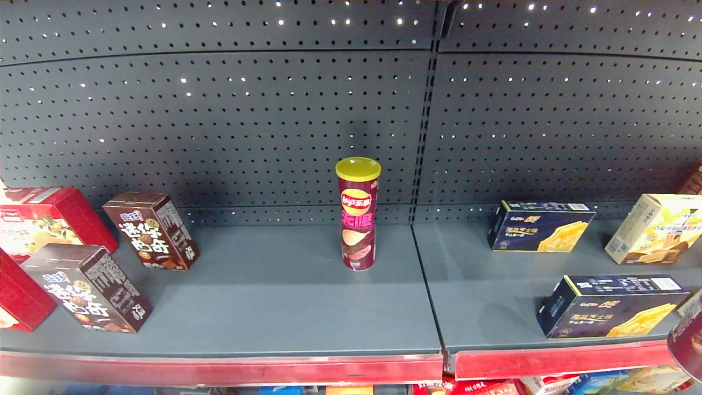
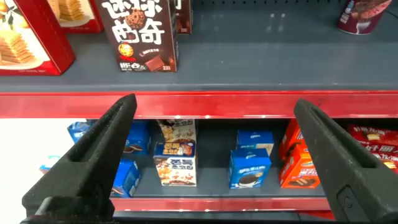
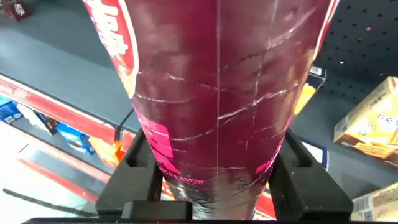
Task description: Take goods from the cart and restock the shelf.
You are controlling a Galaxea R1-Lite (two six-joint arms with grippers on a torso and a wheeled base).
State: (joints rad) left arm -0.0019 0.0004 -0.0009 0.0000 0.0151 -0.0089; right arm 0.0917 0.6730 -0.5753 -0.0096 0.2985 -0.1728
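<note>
Placement step in hand, by judgement. Clamped in right gripper fingers: maroon can, near right, at shelf front. Left gripper fingers wide, empty. Next: raise over red lip, stand upright beside shelved can.

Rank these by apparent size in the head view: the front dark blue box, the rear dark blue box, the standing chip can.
Largest: front dark blue box, though it is nearer the camera.
Next: rear dark blue box and standing chip can, too alike to rank.
</note>
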